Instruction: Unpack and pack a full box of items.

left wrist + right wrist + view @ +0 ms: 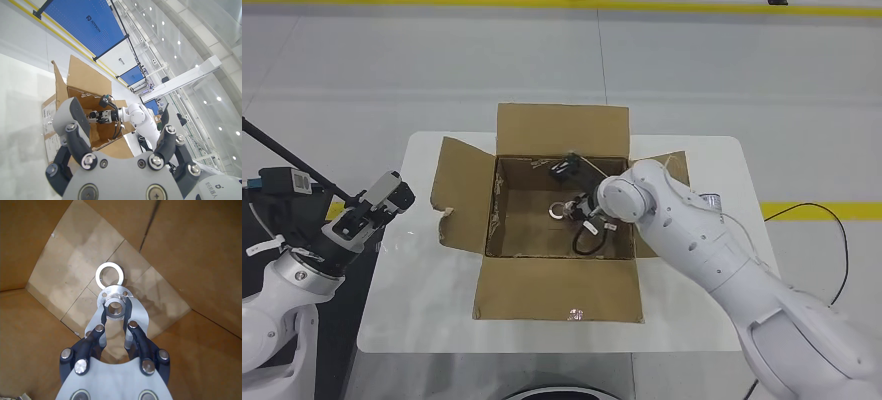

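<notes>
- Right wrist view: right gripper [115,306] pinches the flanged fitting [113,292] by its hub, inside the box [56,256].
- Loose ring [98,276] lies flat on the box floor, just beyond the fitting.
- Left gripper [392,192] gapes wide, well outside.

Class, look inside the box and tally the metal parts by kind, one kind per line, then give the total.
Flange: 1, held by the right gripper.
Ring: 1, on the box floor.
Total: 2
</notes>
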You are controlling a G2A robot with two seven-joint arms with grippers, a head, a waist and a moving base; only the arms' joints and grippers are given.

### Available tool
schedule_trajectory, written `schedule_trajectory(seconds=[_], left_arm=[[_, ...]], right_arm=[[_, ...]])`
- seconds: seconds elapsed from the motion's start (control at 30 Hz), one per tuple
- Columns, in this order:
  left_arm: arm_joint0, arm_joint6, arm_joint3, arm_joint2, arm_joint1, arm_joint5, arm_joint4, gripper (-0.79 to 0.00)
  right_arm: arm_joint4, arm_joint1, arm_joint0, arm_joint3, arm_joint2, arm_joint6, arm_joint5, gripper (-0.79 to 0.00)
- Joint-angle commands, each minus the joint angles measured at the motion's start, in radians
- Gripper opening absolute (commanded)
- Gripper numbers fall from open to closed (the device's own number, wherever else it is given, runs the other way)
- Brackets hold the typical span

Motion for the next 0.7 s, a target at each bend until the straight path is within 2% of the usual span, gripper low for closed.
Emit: schedule_trajectory(seconds=[0.0, 0.07, 0.1, 0.17, 0.33, 0.6, 0.63, 0.67], left_arm=[[0.000, 0.000, 0.000, 0.000, 0.000, 0.000, 0.000, 0.000], [0.000, 0.000, 0.000, 0.000, 0.000, 0.000, 0.000, 0.000], [0.000, 0.000, 0.000, 0.000, 0.000, 0.000, 0.000, 0.000], [0.000, 0.000, 0.000, 0.000, 0.000, 0.000, 0.000, 0.000], [0.000, 0.000, 0.000, 0.000, 0.000, 0.000, 0.000, 0.000], [0.000, 0.000, 0.000, 0.000, 0.000, 0.000, 0.000, 0.000], [0.000, 0.000, 0.000, 0.000, 0.000, 0.000, 0.000, 0.000], [0.000, 0.000, 0.000, 0.000, 0.000, 0.000, 0.000, 0.000]], right_arm=[[-0.007, -0.005, -0.001, 0.004, -0.004, 0.002, -0.007, -0.785], [-0.021, -0.011, -0.001, 0.009, -0.011, 0.004, -0.009, -0.785], [-0.026, -0.014, -0.002, 0.011, -0.013, 0.005, -0.010, -0.733], [-0.040, -0.019, 0.000, 0.017, -0.019, 0.010, -0.015, -0.702], [-0.066, -0.027, 0.007, 0.037, -0.012, 0.011, -0.016, -0.785], [-0.142, -0.027, -0.006, 0.019, -0.016, 0.053, -0.023, -0.785], [-0.147, -0.027, -0.010, 0.017, -0.015, 0.055, -0.021, -0.776], [-0.154, -0.027, -0.013, 0.016, -0.013, 0.056, -0.021, -0.705]])
